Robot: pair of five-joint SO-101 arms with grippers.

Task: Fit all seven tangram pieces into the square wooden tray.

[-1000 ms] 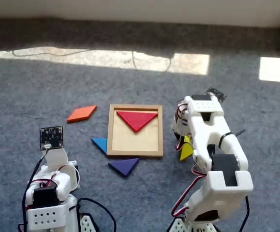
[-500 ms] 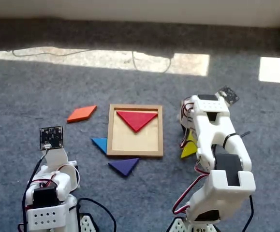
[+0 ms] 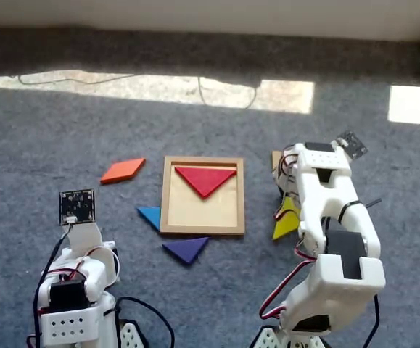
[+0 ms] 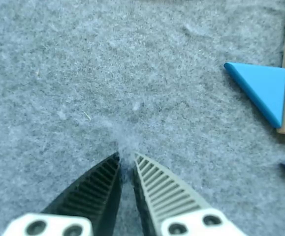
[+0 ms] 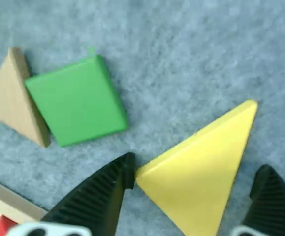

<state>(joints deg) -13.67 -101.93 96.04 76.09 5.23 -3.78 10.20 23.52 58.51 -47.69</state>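
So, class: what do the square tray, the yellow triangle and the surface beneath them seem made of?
The square tray looks like bare pale wood: tan, matt rim and floor. The yellow triangle is probably wood under smooth, even paint, with thick crisp edges. The surface looks like grey carpet or felt: fuzzy, fibrous texture.

tray (image 3: 167,210) floor bare on near side | red triangle (image 3: 204,178) fills far side | blue triangle (image 3: 151,216) against left rim
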